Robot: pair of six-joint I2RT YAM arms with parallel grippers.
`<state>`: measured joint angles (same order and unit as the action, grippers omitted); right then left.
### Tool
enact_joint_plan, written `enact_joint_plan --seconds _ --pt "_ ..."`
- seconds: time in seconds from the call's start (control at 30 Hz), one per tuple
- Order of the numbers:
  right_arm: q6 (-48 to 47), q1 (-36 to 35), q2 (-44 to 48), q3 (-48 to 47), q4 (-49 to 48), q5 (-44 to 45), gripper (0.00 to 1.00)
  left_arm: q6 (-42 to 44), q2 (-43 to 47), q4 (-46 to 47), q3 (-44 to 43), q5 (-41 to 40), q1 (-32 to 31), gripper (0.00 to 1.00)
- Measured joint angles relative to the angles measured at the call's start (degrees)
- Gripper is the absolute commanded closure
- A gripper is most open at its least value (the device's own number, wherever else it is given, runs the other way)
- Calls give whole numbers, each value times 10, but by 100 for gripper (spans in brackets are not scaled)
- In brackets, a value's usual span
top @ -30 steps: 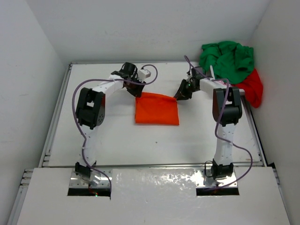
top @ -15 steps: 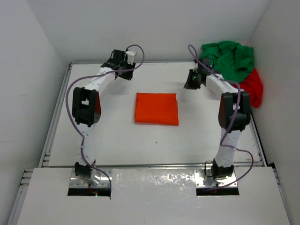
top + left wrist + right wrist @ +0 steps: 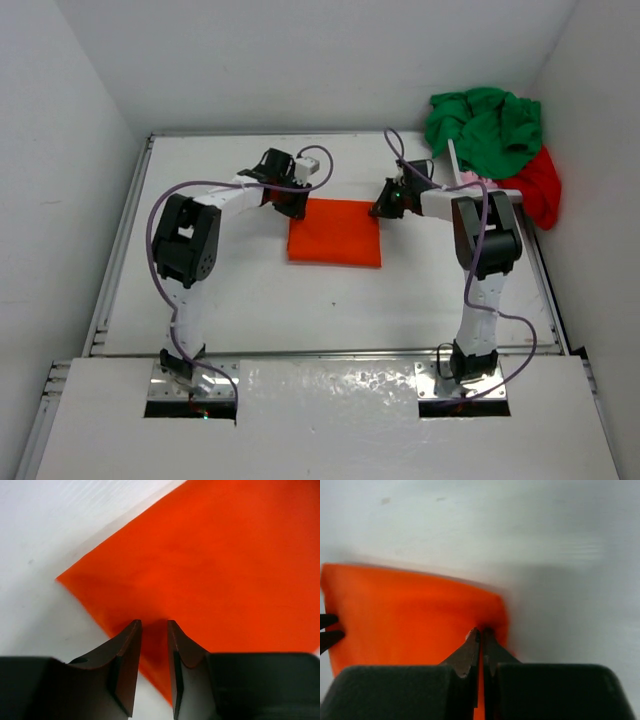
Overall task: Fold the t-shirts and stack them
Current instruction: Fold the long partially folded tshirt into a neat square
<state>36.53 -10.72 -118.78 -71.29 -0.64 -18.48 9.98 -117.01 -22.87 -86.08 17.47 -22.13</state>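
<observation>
The left arm (image 3: 185,240) rises from its base, bends at a dark elbow and runs its white forearm to the right, setting the left gripper (image 3: 297,203) on the far left corner of the orange shirt (image 3: 335,235). The right arm (image 3: 485,235) mirrors it, with its forearm turned left and the right gripper (image 3: 383,210) at the far right corner.

In its own wrist view the left gripper (image 3: 153,624) points down at the cloth just inside the corner. Its dark fingers (image 3: 127,665) stand a narrow gap apart, and the orange shirt (image 3: 225,570) shows through that gap. The right gripper (image 3: 481,631) is closed, its tips pressed together at the edge of the orange shirt (image 3: 410,610). That view is blurred, so whether any cloth is pinched between them cannot be told.

The orange shirt is a flat, smooth, folded rectangle lying mid-way across the white tabletop (image 3: 240,290). A rumpled green shirt (image 3: 485,125) is heaped at the far right corner, with a red shirt (image 3: 542,185) bunched just below it against the wall and partly covered by it. What they rest on is hidden.
</observation>
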Motion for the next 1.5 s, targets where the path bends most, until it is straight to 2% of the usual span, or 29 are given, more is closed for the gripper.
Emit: enact_joint_plan --seconds 0.17,0.3,0.53,0.6,0.67,0.8,0.93,1.07,1.3,1.43,1.47,1.5 --pt "20 27 -39 -30 -8 -9 100 0 -20 9 17 -37 26 76" --pt "14 28 -58 -60 -1 -1 100 1 -20 11 24 -52 36 72" --pt "-19 26 -60 -91 48 8 98 5 -20 3 16 -70 35 72" --pt "-30 26 -56 -96 63 10 94 3 -18 0 4 -75 38 70" --pt "-42 26 -44 -96 84 14 83 -2 -8 -4 -5 -79 42 67" --pt "-71 26 14 -103 138 23 68 -40 47 -8 -10 -74 49 44" --pt "-102 26 84 -117 177 45 60 -81 103 3 7 -52 42 40" --pt "-124 26 152 -96 194 64 59 -99 80 -13 15 -42 18 39" --pt "-145 26 203 -27 223 85 58 -125 -14 -50 21 -37 4 44" --pt "-152 26 207 3 235 95 58 -136 -17 -47 26 -32 4 58" --pt "-153 26 209 9 238 96 58 -137 -17 -42 31 -30 3 66" --pt "-154 26 211 13 241 97 58 -137 -17 -40 34 -30 3 70"
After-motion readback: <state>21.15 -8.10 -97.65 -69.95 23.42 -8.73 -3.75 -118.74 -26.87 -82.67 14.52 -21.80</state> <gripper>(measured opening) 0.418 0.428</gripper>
